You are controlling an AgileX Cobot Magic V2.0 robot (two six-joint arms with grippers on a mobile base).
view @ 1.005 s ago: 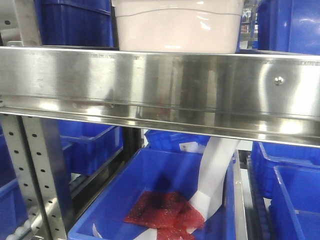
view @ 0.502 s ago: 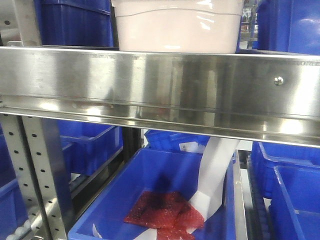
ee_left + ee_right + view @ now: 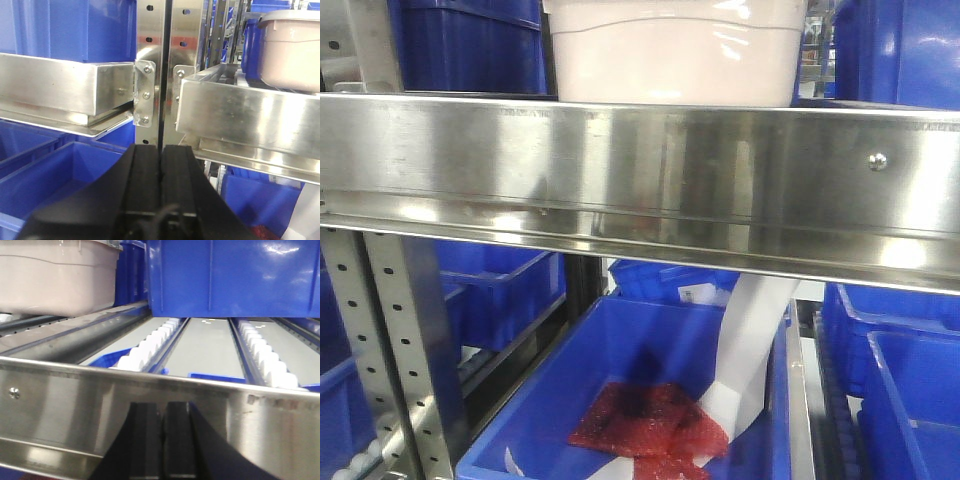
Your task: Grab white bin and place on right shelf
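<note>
The steel shelf (image 3: 640,170) fills the front view, its broad shiny front rail running edge to edge with a screw head (image 3: 878,160) near the right end. Perforated uprights (image 3: 385,350) carry it at the left. The white bin (image 3: 675,50) sits on top of this shelf, just behind the rail and a little left of the middle, its rounded lower body and wavy ridge showing; its top is cut off by the frame. Blue bins (image 3: 470,45) stand on the same level on either side of it.

Below the shelf lies a large open blue bin (image 3: 640,400) holding red bubble-wrap pouches (image 3: 645,425) and a bent white strip of paper (image 3: 750,345) leaning against its right wall.

In the left wrist view the white bin (image 3: 290,50) stands at the upper right on the shelf (image 3: 250,120), beyond a pair of uprights (image 3: 160,60). The left claw (image 3: 161,170) is at the bottom, its two black fingers pressed together with nothing between them.

In the right wrist view the white bin (image 3: 57,277) rests at the upper left on the shelf (image 3: 150,410), beside a blue bin (image 3: 230,277) sitting on white roller tracks (image 3: 145,347). The right claw (image 3: 162,440) is below the rail, its fingers closed against each other and empty.
</note>
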